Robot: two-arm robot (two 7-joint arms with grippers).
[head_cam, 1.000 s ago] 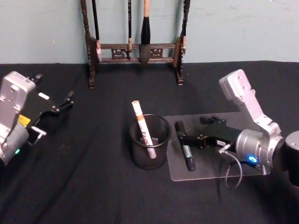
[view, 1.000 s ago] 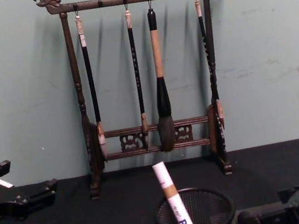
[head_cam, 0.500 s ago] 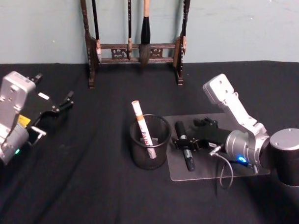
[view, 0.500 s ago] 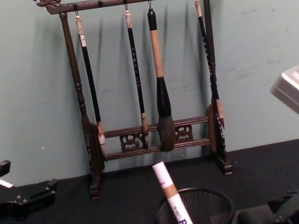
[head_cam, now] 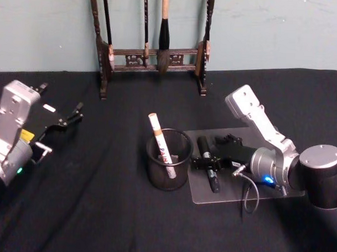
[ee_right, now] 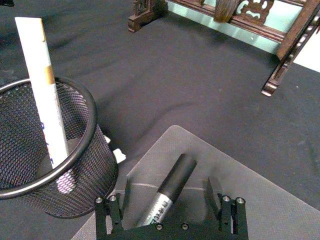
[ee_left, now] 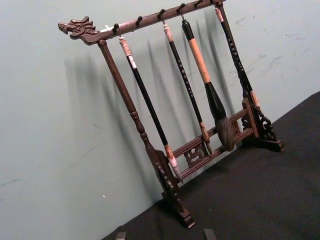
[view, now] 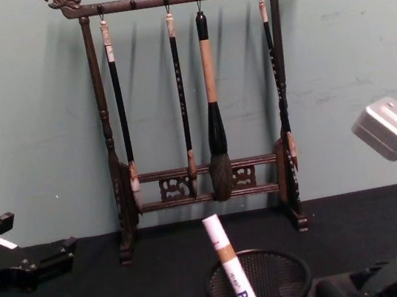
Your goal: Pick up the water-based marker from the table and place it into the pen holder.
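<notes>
The water-based marker (head_cam: 208, 163), with a black cap and silver barrel, lies flat on a clear mat (head_cam: 232, 190) right of the pen holder (head_cam: 167, 159). My right gripper (head_cam: 207, 160) is open low over the mat, a finger on each side of the marker's barrel. In the right wrist view the marker (ee_right: 170, 189) lies between the spread fingers (ee_right: 213, 192), which stand apart from it, with the pen holder (ee_right: 85, 165) close beside. A white paint marker (head_cam: 159, 139) leans inside the mesh cup. My left gripper (head_cam: 72, 116) rests open at the far left.
A tall dark wooden brush rack (head_cam: 151, 53) with hanging calligraphy brushes stands at the back against the wall. Black cloth covers the table. The chest view shows the pen holder (view: 259, 281) low in the middle, below the rack (view: 201, 118).
My right arm has moved left and lowered, bringing its open fingers around the marker on the mat. The left arm, the pen holder and the white marker have not moved.
</notes>
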